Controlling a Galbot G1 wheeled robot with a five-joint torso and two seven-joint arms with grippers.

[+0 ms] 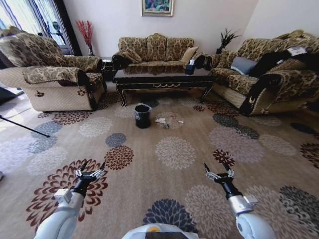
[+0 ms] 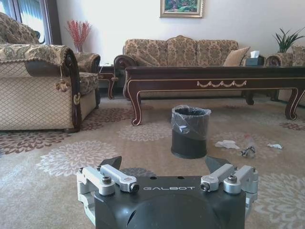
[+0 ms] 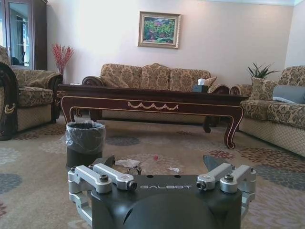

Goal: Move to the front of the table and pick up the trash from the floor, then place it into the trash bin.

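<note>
The dark glossy table stands ahead between the sofas. On the carpet in front of it sits the black trash bin with its plastic liner. To the bin's right lies the trash: a crumpled white paper wad and a clear bottle. The left wrist view shows the bin, the wad and the bottle. In the right wrist view the bin and the wad lie ahead. My left gripper and right gripper hang open and empty, well short of the trash.
An armchair stands to the left, a sofa to the right and another behind the table. A dark tissue box sits on the table. A thin black rod lies across the floor at far left. Patterned carpet stretches open between me and the bin.
</note>
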